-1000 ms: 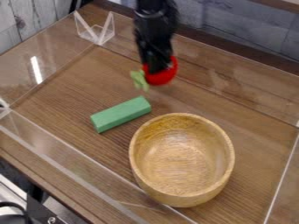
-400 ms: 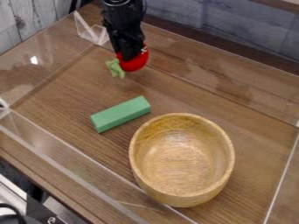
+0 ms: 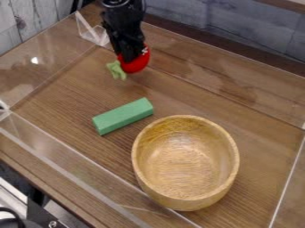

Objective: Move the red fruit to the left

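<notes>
One red fruit (image 3: 137, 61), up in the upper-left part of the frame, and the black gripper (image 3: 127, 46) has its fingers closed around it! What could spoil this? The fruit is rounded, so if the fingers bear on a curve rather than its fullest part, it could squirt out or turn in the grasp. The green leafy end (image 3: 116, 69) pokes out at the lower left of the fruit; should that touch the table first, it may tip the fruit as it is let go. And whether the fruit hangs above the wood or touches it, I cannot tell from this angle: released too high, a round thing like that would likely roll.

Now its looks: bright red, smooth-seeming, small, with that ragged tuft of green at one side. Below it, left of centre, lies the green block (image 3: 123, 117), slanting and well apart from the fruit. Lower still, towards the bottom right, sits the big wooden bowl (image 3: 185, 163). All of it on the brown wooden table (image 3: 66, 116)!
</notes>
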